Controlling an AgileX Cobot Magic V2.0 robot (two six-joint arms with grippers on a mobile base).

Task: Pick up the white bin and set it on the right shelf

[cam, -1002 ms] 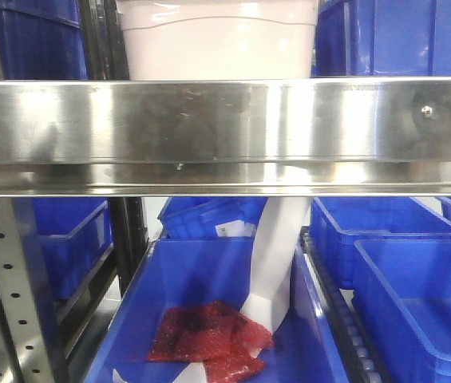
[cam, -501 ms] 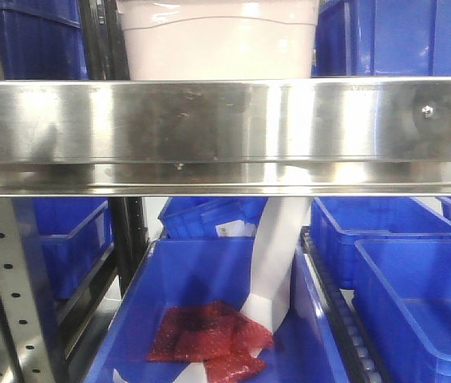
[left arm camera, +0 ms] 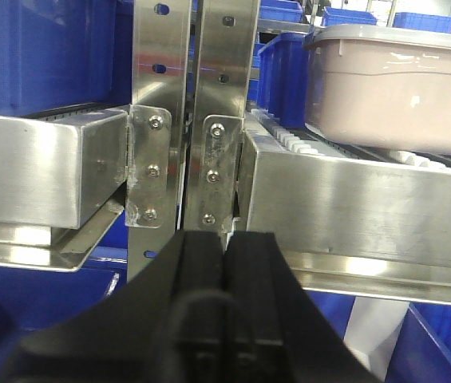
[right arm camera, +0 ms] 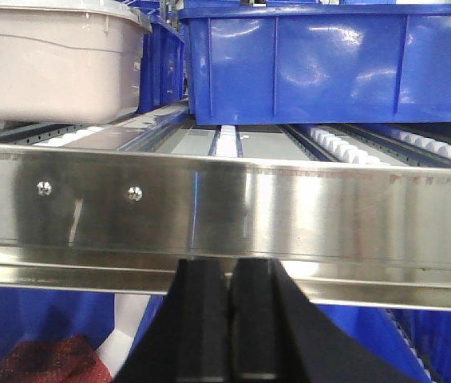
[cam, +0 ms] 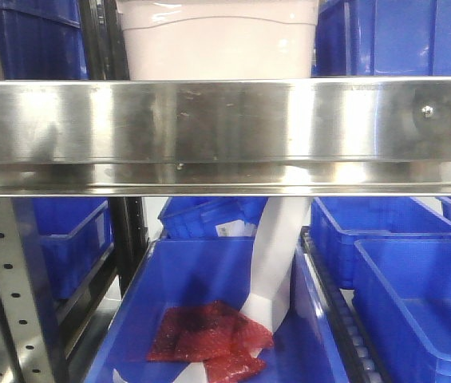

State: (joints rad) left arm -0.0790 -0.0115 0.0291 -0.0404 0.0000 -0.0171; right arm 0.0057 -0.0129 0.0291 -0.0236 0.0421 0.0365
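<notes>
The white bin (cam: 217, 40) is a pinkish-white tub that stands on the steel shelf (cam: 225, 132), behind its broad front rail. It shows at the upper right of the left wrist view (left arm camera: 393, 88) and the upper left of the right wrist view (right arm camera: 49, 68). My left gripper (left arm camera: 226, 239) is shut and empty, below and left of the bin, in front of the perforated uprights (left arm camera: 197, 112). My right gripper (right arm camera: 231, 267) is shut and empty, just under the rail (right arm camera: 225, 211), right of the bin. Neither touches the bin.
Blue crates (right arm camera: 329, 64) sit on the shelf's rollers to the right of the bin, and one (cam: 33, 36) to its left. Below the rail lie more blue crates (cam: 417, 295); one holds red mesh bags (cam: 209, 339) and a white scoop (cam: 273, 263).
</notes>
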